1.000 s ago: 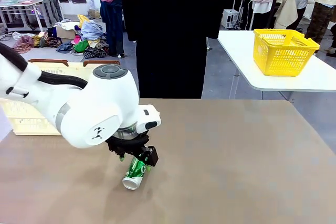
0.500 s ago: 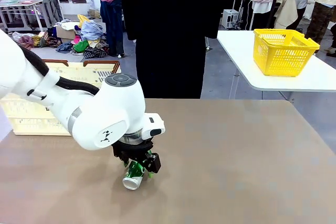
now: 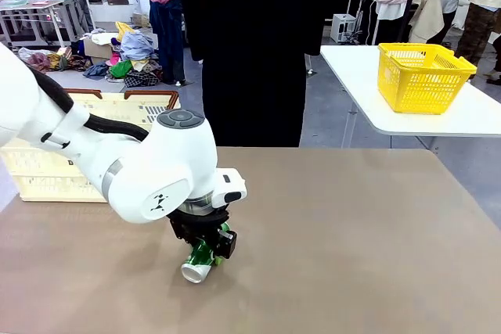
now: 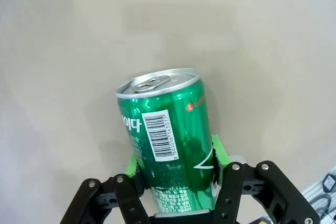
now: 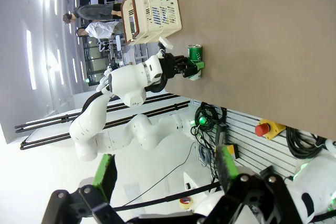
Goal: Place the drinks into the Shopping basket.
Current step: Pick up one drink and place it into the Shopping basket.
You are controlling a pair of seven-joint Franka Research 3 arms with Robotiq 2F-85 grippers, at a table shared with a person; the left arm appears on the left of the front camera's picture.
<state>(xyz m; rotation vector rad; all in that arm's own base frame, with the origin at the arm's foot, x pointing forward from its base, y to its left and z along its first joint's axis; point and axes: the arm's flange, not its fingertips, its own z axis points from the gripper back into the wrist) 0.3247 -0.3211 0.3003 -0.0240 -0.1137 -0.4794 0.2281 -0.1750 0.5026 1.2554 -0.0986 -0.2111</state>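
Observation:
A green drink can (image 3: 198, 262) with white lettering lies tilted on the brown table, its silver end facing the camera. My left gripper (image 3: 207, 243) reaches down over it. In the left wrist view the green pads (image 4: 221, 153) press on both sides of the can (image 4: 165, 135), so the left gripper (image 4: 176, 158) is shut on it. The cream-white Shopping basket (image 3: 43, 179) with a brown rim stands at the table's far left, behind my left arm. The right wrist view shows the basket (image 5: 156, 1) and the can (image 5: 196, 54) from far off, with my right gripper (image 5: 165, 166) open and holding nothing.
A person in black (image 3: 258, 52) stands at the far edge of the table. A bright yellow basket (image 3: 421, 76) sits on a separate white table (image 3: 470, 119) at the back right. The brown table's middle and right side are bare.
My left arm came down a little over the green can and the jaws closed on it. The can has shifted slightly on the table.

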